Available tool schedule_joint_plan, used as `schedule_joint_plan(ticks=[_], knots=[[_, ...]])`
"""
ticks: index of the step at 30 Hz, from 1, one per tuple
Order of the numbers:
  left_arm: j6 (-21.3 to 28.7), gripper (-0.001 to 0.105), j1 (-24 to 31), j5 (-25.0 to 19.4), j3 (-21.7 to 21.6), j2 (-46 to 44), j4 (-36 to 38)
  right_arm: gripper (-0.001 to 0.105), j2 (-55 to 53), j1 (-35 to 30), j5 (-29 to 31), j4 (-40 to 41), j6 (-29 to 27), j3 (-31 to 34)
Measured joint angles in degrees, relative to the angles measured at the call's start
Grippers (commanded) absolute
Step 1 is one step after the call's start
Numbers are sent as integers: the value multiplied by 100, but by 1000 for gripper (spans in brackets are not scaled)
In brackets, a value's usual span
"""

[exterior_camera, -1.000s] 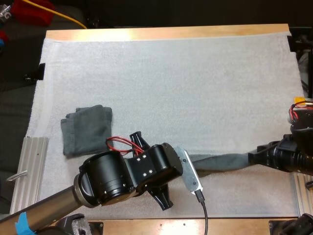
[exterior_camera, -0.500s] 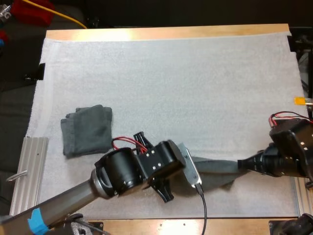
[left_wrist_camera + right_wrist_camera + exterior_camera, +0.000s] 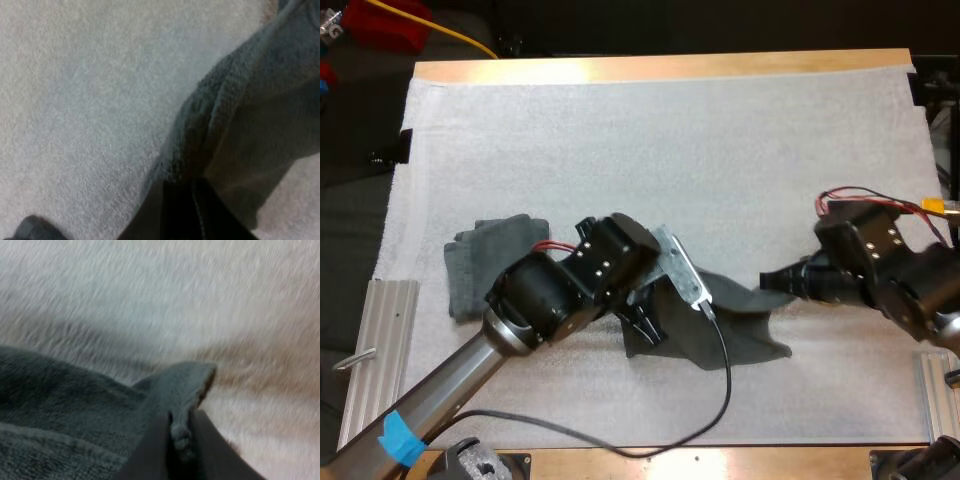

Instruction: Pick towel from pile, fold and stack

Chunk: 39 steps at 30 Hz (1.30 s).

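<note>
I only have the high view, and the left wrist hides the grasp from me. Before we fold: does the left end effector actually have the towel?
Observer: Yes. In the left wrist view the left end effector is shut on the towel, pressing a thick folded edge from both sides.
Operator: And the right side, is that a solid grip or just a thread?
Observer: It looks solid. In the right wrist view the right end effector pinches a doubled-over corner, and a tuft of cloth bulges between its tips.
</note>
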Motion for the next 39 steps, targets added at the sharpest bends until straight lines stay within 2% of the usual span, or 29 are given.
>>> schedule_joint_plan(ticks=[9, 18, 27, 34, 39], knots=[[339, 0, 559, 418, 707, 0, -926, 1, 688, 0, 259, -749, 11, 0], [496, 0, 837, 447, 1398, 13, -2245, 1, 1121, 0, 549, -1627, 53, 0], [505, 0, 1107, 447, 1487, 636, -2666, 1, 1526, 0, 795, -2292, 416, 0], [505, 0, 1107, 47, 1487, 1320, -3138, 1, 1960, 0, 1076, -2614, 431, 0], [505, 0, 1107, -54, 1500, 1468, -3622, 1, 2192, 0, 1251, -2980, 431, 0]])
